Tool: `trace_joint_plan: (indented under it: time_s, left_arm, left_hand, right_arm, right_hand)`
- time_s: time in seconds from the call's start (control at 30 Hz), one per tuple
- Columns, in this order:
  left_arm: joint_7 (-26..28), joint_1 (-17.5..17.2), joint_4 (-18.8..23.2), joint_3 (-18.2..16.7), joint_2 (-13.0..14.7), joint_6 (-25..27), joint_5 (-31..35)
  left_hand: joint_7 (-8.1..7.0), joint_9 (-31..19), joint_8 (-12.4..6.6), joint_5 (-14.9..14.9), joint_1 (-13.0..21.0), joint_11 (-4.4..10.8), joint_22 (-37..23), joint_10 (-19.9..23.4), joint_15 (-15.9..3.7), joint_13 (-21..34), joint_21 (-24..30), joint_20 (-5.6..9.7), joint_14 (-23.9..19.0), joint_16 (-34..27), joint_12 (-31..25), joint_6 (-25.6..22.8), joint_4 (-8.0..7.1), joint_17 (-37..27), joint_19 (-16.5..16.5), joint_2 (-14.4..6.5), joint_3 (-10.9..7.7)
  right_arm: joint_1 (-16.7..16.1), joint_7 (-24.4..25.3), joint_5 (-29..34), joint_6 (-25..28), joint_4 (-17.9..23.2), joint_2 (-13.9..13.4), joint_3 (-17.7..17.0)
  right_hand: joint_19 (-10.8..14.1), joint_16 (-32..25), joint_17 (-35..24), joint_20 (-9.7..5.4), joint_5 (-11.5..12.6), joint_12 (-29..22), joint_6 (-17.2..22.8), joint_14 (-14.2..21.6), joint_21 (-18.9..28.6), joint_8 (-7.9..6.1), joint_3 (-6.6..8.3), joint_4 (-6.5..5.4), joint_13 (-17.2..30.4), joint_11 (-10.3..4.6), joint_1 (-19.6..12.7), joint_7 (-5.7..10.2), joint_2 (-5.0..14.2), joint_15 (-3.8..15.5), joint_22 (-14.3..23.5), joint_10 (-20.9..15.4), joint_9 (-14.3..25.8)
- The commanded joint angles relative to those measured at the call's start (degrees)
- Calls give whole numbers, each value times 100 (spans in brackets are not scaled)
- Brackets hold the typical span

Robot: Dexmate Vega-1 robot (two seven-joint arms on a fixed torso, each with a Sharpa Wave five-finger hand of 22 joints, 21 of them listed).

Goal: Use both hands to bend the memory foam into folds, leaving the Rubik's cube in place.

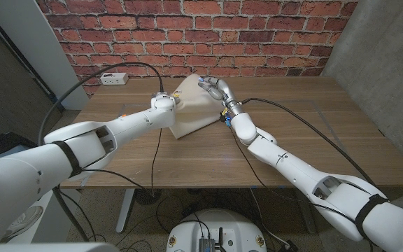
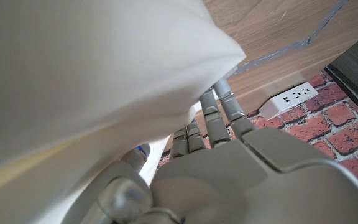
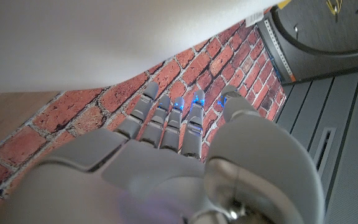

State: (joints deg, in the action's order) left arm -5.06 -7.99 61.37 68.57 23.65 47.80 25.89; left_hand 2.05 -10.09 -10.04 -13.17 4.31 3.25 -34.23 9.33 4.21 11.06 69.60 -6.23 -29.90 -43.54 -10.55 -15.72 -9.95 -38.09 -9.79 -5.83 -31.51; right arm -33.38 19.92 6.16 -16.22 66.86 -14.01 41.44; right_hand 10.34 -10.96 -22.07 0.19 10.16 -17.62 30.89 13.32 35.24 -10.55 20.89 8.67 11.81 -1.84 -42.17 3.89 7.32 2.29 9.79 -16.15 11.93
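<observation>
You have the memory foam (image 1: pixel 193 108) lifted off the far middle of the table (image 1: pixel 292 147), tented against your left hand. Your left hand (image 1: pixel 164 103) presses its fingers (image 2: pixel 219 112) up under the foam's edge, and the left wrist view shows them curled around it; your right hand (image 1: pixel 214 89) is open near the foam's far top corner, not touching it. With only your left hand on it, the foam may spring back flat once you ease off. You cannot make out the Rubik's cube (image 1: pixel 224 117), so a sweep of a forearm could knock it away.
</observation>
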Motion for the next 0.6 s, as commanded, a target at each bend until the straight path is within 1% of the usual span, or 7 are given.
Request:
trace_joint_plan:
  time_s: [0.03,0.17,0.3,0.37,0.43,0.5,0.6]
  left_arm:
    - [-48,-25,119,-18,36,19,71]
    - [-64,-31,173,-23,67,14,88]
    - [-78,-37,211,-40,87,5,91]
    - [-88,-41,220,-57,91,2,81]
    - [-93,-38,205,-54,82,13,91]
    - [-109,-42,201,-69,86,-3,75]
    - [-97,-45,178,-76,69,15,79]
  left_hand:
    - [37,-7,-39,-48,-46,-24,-2,-32,0,10,52,-2,-43,11,-13,11,15,39,12,-348,-30]
    - [31,-8,-44,-50,-61,-23,11,-39,-4,9,64,8,-56,5,-14,6,13,41,16,-349,-35]
    - [31,-8,-42,-52,-71,-20,19,-40,-5,9,74,2,-56,3,-16,15,12,42,12,-348,-39]
    - [35,-8,-41,-53,-77,-27,25,-37,-10,9,80,2,-58,2,-19,22,12,43,9,-347,-41]
    - [34,-8,-41,-54,-82,-31,29,-40,8,9,85,3,-57,0,-19,24,12,40,8,-346,-43]
    - [36,-9,-43,-55,-89,-35,35,-40,4,9,90,-1,-52,0,-20,25,11,39,11,-344,-45]
    - [29,-9,-41,-56,-97,-39,42,-47,4,9,97,0,-52,-1,-19,34,11,40,10,-342,-47]
  right_arm:
    - [282,-483,1324,2015,1409,-831,751]
    - [442,-960,1548,2449,1610,-957,945]
    - [610,-1397,1884,3072,1782,-1004,1191]
    - [706,-1672,1989,3342,1818,-1007,1311]
    - [823,-1974,2096,3587,1833,-1007,1453]
    - [901,-2111,2231,3750,1831,-997,1581]
    - [972,-2196,2381,3864,1807,-976,1716]
  right_hand:
    - [-413,44,268,82,11,327,-535,-575,-350,32,-284,-131,-23,-27,196,198,-139,251,-3,323,-17]
    - [-686,54,448,88,27,487,-751,-918,-600,10,-538,-331,-30,-50,603,267,-192,261,-4,497,-25]
    - [-851,81,670,-56,96,655,-1112,-1306,-821,41,-682,-402,-37,-290,788,468,-170,400,-5,847,-44]
    - [-963,75,828,-107,164,721,-1357,-1530,-974,47,-747,-367,-43,-459,777,523,-186,434,-6,1140,-60]
    - [-1049,88,943,-138,222,739,-1602,-1739,-1091,66,-781,-319,-46,-523,715,612,-192,452,-5,1336,-71]
    - [-1070,77,1029,-142,275,746,-1797,-1853,-1173,72,-816,-247,-48,-546,623,654,-248,455,-6,1515,-80]
    - [-1053,58,1060,-82,297,726,-1845,-1851,-1200,60,-844,-207,-50,-531,580,643,-306,404,-8,1528,-84]
